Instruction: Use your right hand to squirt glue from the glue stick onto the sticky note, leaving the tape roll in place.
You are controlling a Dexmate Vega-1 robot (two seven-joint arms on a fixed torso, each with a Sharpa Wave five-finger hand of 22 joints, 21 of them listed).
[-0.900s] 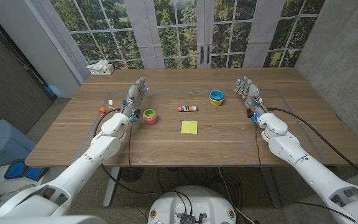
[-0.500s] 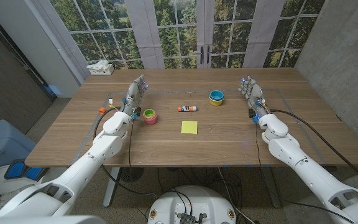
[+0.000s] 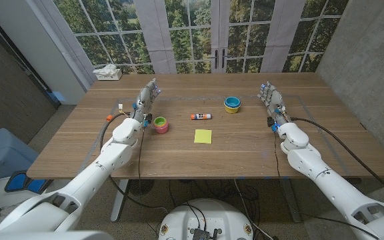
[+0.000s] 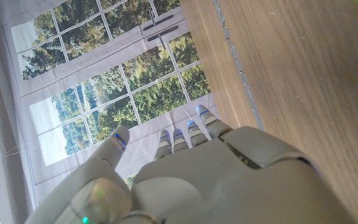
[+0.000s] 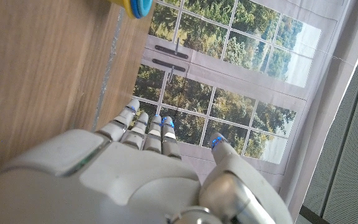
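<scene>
Nearest the robot on the wooden table [image 3: 245,157], a yellow sticky note [image 3: 203,136] lies flat at the middle, with bare wood all around it. Just beyond it lies the glue stick [image 3: 202,116], on its side and crosswise to the robot, white in the body with an orange cap end toward the robot's left; it is apart from the note and nothing touches it. To the left of the glue stick, near the left hand, stands a pink tape roll with a green centre [image 3: 160,124]. To the right and slightly farther back stands a yellow cup with blue cups nested in it. The left hand [image 3: 146,101] is raised on its edge just beside the pink roll, fingers straight and apart, grasping nothing; the left wrist view shows the back of that hand [image 4: 210,180] with its fingers stretched out toward the window. The right hand [image 3: 270,100] stands likewise on the right side of the table, well apart from the glue stick, released and empty, fingers extended; the right wrist view shows its back [image 5: 135,180] and straight fingertips, with the edge of the yellow and blue cups [image 5: 134,7] beyond. At the table's far left corner sits a white box [image 3: 107,73], and behind the table rise tall paned windows [image 3: 199,33] with trees outside.
</scene>
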